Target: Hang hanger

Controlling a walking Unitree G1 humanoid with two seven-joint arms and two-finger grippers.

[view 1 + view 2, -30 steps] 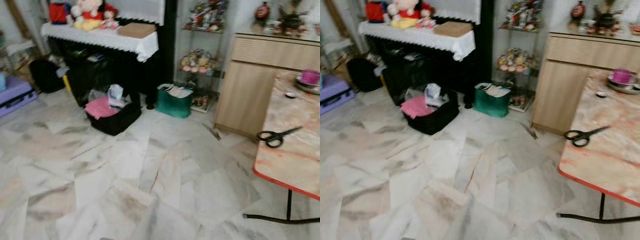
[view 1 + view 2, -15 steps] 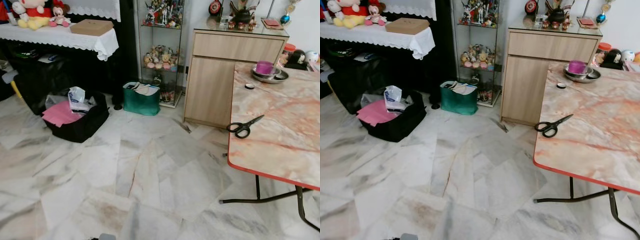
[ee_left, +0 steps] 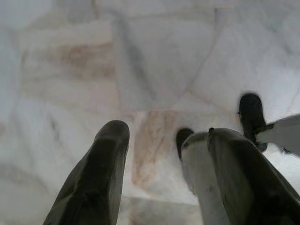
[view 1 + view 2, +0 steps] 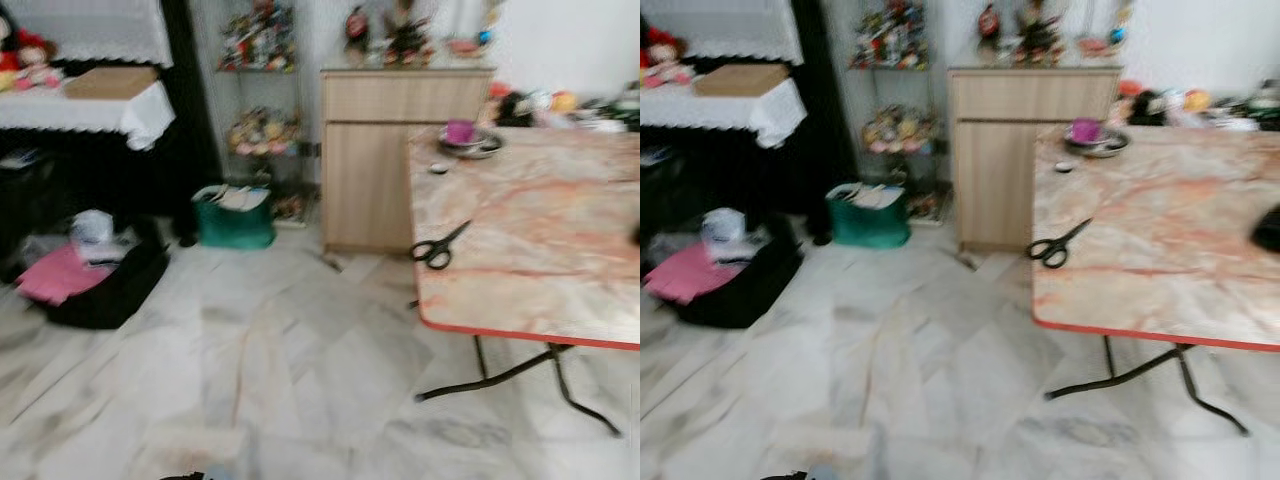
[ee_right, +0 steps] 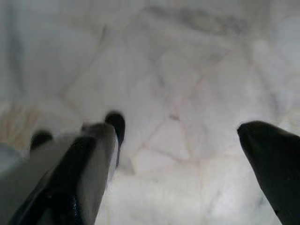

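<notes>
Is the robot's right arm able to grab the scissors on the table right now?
Probably not yet. The right gripper hangs open, pointing at the marble floor, while the scissors lie up on the table across open floor, so walking closer seems needed.

A lived-in home: a pale marble-tiled floor (image 4: 300, 380), a light wooden sideboard (image 4: 385, 165) topped with ornaments, a glass display shelf of figurines (image 4: 258, 90), soft toys (image 4: 30, 58) on a lace-covered black piano, and a folding marble-patterned table (image 4: 530, 250) carrying black scissors (image 4: 437, 247).
</notes>
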